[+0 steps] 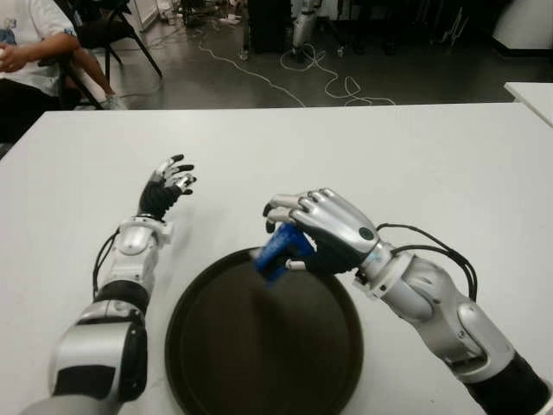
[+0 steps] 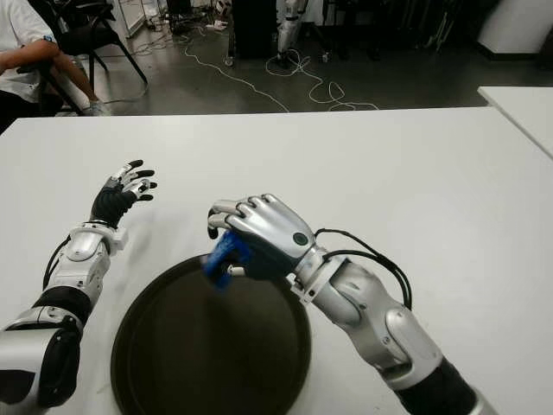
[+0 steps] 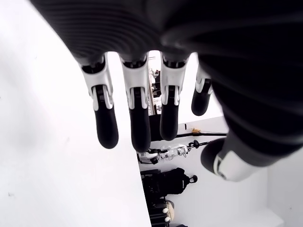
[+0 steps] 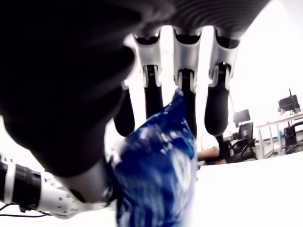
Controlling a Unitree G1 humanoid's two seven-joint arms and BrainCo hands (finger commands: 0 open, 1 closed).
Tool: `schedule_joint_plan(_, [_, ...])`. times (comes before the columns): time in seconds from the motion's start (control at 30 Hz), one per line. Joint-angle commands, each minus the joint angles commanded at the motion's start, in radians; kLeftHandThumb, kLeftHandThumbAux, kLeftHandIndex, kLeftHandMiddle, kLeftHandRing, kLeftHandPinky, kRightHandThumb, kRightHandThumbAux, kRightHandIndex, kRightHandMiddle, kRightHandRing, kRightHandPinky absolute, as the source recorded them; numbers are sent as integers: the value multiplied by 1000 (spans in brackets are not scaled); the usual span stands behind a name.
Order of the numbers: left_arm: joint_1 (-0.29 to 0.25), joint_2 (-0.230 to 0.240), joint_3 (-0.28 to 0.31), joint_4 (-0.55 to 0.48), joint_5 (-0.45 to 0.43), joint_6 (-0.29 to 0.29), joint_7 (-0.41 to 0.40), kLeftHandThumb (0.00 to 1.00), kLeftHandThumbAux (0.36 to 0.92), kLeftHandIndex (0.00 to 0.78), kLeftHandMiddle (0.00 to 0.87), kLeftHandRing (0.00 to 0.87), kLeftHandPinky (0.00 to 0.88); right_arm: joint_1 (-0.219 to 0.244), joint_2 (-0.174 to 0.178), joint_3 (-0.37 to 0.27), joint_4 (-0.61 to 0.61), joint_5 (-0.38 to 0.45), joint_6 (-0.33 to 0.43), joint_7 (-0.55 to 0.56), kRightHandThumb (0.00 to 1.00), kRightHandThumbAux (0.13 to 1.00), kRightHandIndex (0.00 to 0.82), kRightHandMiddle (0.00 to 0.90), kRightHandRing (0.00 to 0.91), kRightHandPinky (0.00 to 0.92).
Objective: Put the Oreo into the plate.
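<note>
The blue foil-wrapped Oreo packet [image 1: 278,251] is clasped in the curled fingers of the silver right hand [image 1: 315,232], held tilted just above the far rim of the round dark brown plate [image 1: 259,346], which sits on the white counter [image 1: 415,164] near its front edge. The left hand [image 1: 168,186] shows to the left of the plate, well apart from it, its black-tipped fingers [image 3: 106,127] loosely spread and holding nothing. Beyond the counter's far edge, a seated person [image 1: 30,52] and white cables [image 1: 320,82] on the grey floor stay clear of the work area, and nothing lies between packet and plate.
</note>
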Motion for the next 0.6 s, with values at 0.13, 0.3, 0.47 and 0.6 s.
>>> schedule_joint_plan(0.13, [1, -1, 0, -1, 1, 0, 1, 280, 627, 140, 238, 267, 312, -18, -33, -9, -20, 53, -19, 97, 367, 805, 561, 800, 828, 826])
schedule_joint_plan(0.3, [1, -2, 1, -1, 3, -1, 5, 281, 634, 140, 244, 270, 315, -62, -68, -14, -21, 127, -36, 218, 642, 738, 451, 795, 820, 825])
schedule_joint_plan(0.47, [3, -3, 1, -3, 4, -5, 10, 288, 635, 140, 245, 270, 315, -89, -80, -6, 44, 159, -84, 246, 689, 726, 431, 795, 815, 822])
schedule_joint_plan(0.6, [6, -6, 0, -8, 6, -9, 12, 279, 630, 140, 238, 265, 309, -64, -80, -11, 63, 140, -134, 206, 695, 724, 429, 795, 816, 821])
